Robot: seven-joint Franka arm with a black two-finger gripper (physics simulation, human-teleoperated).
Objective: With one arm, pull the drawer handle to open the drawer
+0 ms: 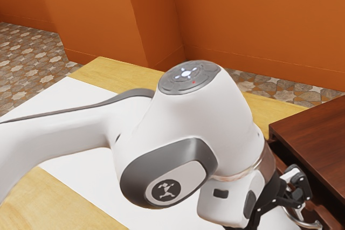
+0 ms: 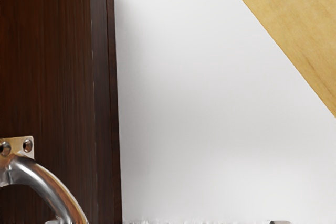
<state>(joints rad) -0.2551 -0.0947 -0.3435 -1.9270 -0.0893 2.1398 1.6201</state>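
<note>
Table (image 1: 121, 74), white mat (image 1: 64, 94), orange walls (image 1: 259, 14), drawer handle (image 2: 31, 174)

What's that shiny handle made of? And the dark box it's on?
The handle looks like polished metal: silvery, with bright glints. The drawer cabinet looks like dark varnished wood, judging by its streaky brown grain, though it may be veneer.

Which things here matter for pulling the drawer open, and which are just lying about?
For the job: drawer, handle, gripper.
Just lying about: white mat, wooden table.
</note>
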